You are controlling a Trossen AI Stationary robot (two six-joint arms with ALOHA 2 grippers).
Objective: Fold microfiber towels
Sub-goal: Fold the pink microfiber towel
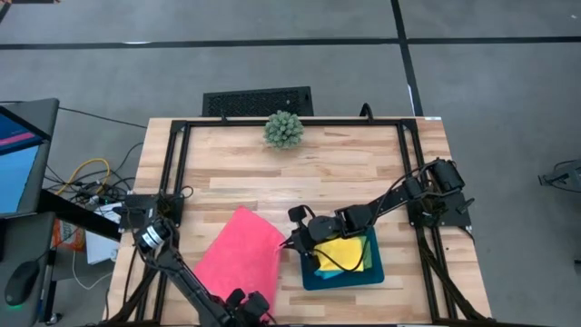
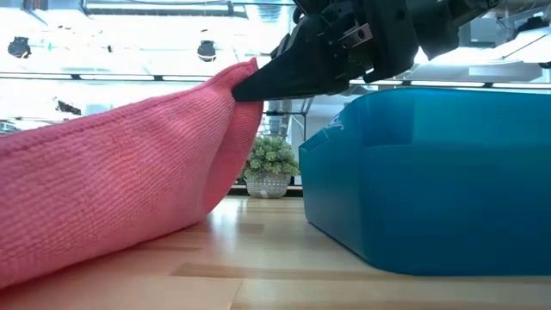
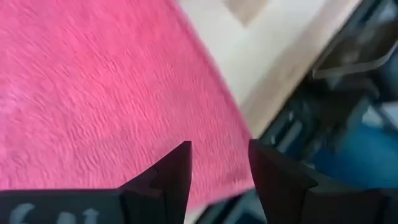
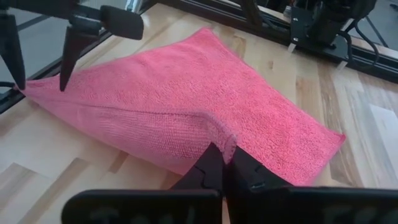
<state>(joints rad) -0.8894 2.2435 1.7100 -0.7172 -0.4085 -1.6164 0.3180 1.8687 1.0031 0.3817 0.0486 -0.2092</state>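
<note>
Risk first: thin pinch on one edge of the pink towel [image 4: 180,118], likely to slip out if pulled fast or dragged against the teal tray [image 1: 343,275] rim close by; a snag there would bunch the fold. Second risk: left jaws parted over the near corner, not gripping, so that corner probably free to trail or skew once the other side lifts. Pink towel spread at lower centre of the high view, on the wooden surface [image 1: 336,168], just left of the tray. Right gripper [image 4: 227,163] clenched on the towel's right edge, cloth puckered up between its tips; low view shows that edge raised off the surface, rest sagging down. Left gripper [image 3: 219,163] at bottom centre of the high view, released, over the towel's lower corner, cloth between and beneath the tips; contact cannot be told. Yellow towel [image 1: 343,252] and a sliver of blue and green lying in the tray, under the right arm.
</note>
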